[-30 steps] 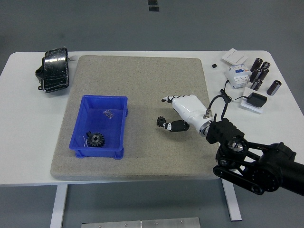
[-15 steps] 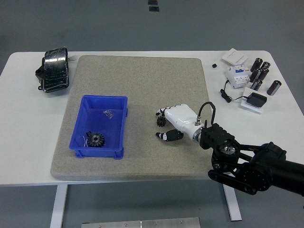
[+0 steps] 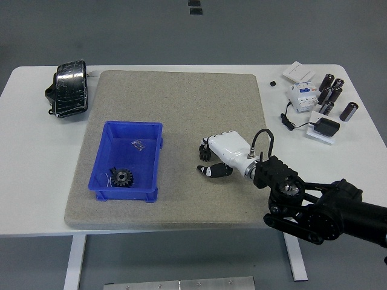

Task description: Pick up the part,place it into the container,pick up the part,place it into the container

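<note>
The right hand [image 3: 219,156], white with black fingertips on a black arm entering from the 4 o'clock corner, is lowered onto the grey felt mat [image 3: 175,109] just right of centre. A small dark gear-like part [image 3: 205,151] is seen at the fingertips [image 3: 205,145], with the thumb below it at 6 o'clock; whether the fingers are clamped on it or only touching cannot be told. The blue container [image 3: 151,158] lies at 9 o'clock from the hand, well apart, on the mat's left half. Inside it, a black gear [image 3: 123,177] rests near the front wall and a small metal piece [image 3: 139,145] near the back. A black bundled object [image 3: 68,89] sits on the white table [image 3: 36,181] at 10 o'clock. Dark cylinders [image 3: 331,92], a white breaker [image 3: 301,95] and a black adapter [image 3: 327,127] are grouped at 2 o'clock.
</note>
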